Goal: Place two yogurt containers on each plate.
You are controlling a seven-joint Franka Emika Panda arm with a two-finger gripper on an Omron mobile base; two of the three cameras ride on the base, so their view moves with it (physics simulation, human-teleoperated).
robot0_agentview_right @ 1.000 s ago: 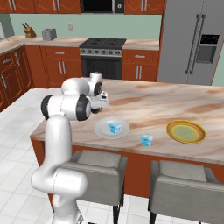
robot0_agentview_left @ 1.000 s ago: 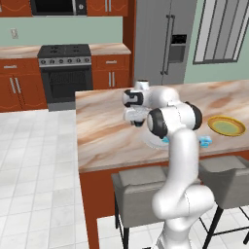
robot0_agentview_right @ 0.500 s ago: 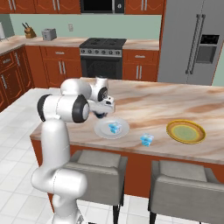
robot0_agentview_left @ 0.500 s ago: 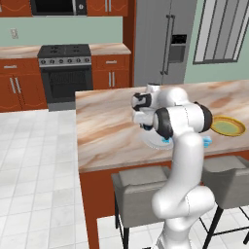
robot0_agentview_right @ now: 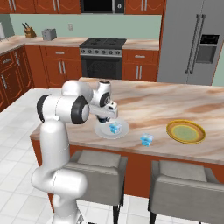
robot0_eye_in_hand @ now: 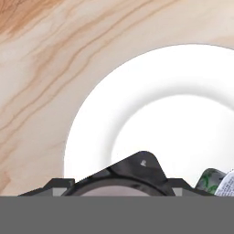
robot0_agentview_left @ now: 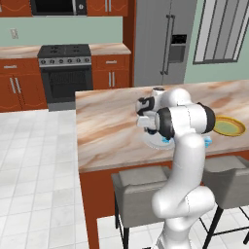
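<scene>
My gripper hangs over the near left part of the white plate, shut on the dark yogurt container, whose pale top faces the camera. In the right base view the gripper sits just above the white plate, which holds one light blue yogurt container. A second light blue yogurt container stands on the counter between the two plates. The yellow-rimmed plate lies bare further right. From the left base view, the white plate and the yellow plate flank my forearm.
The plates lie on a marble island counter with its front edge close to them. Two grey stools stand below that edge. A stove and a fridge stand along the back wall.
The arm has swung to the right and slightly down, bringing the held dark container from the bare counter to above the white plate. The other containers and plates have stayed put.
</scene>
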